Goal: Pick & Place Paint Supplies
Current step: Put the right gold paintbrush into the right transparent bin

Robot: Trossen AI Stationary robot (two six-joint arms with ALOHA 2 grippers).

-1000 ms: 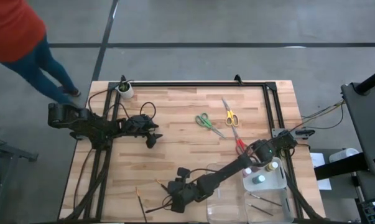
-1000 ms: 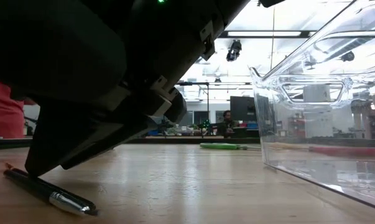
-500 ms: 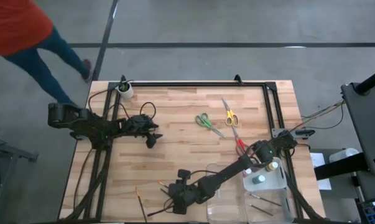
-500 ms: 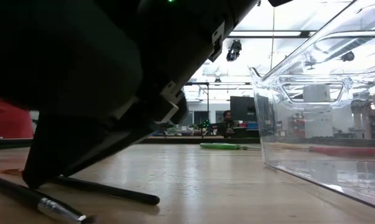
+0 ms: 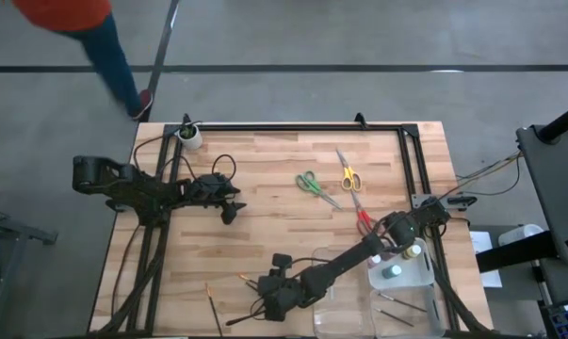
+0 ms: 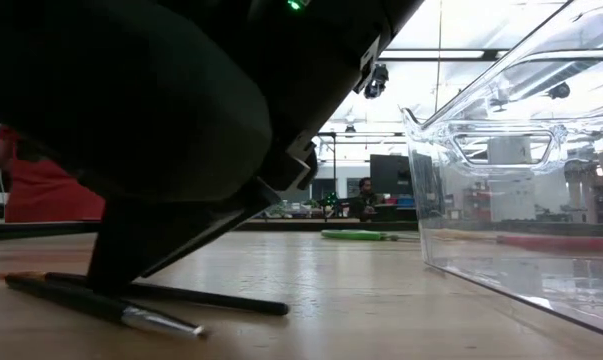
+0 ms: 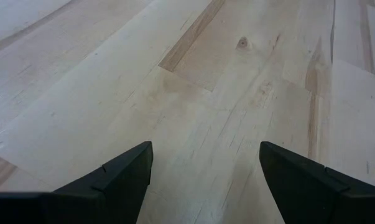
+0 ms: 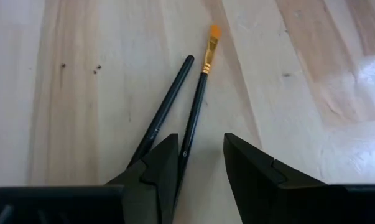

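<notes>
My right gripper (image 5: 263,303) reaches from the table's right to its near edge, slanting down, fingers open (image 8: 201,155). Two thin brushes lie flat on the wood there: one with an orange tip (image 8: 203,62) and one plain black handle (image 8: 165,106). The low view shows them under the gripper's tip (image 6: 116,280), one with a metal ferrule (image 6: 161,321). A third brush (image 5: 211,306) lies alone further left. Green scissors (image 5: 316,186), yellow scissors (image 5: 348,175) and red scissors (image 5: 362,215) lie mid-table. My left gripper (image 5: 232,211) waits open at the left over bare wood (image 7: 206,168). My right gripper comes at the two brushes slanting down from the table's right. One finger (image 8: 159,171) covers the near part of the black handle (image 8: 151,138). The orange-tipped brush's handle (image 8: 186,149) runs into the gap right beside that finger. Neither is pinched; both lie flat on the table.
A clear plastic tray (image 5: 411,306) with small bottles stands at the near right; its wall rises close by in the low view (image 6: 501,200). A white cup (image 5: 189,137) sits at the far left corner. A person walks past the table's far left (image 5: 95,28).
My right gripper has shifted a little along the table. The brushes under its tip have swung along the table: a second dark handle has come into the low view beside the ferruled brush. The person beyond the far left corner has walked on.
</notes>
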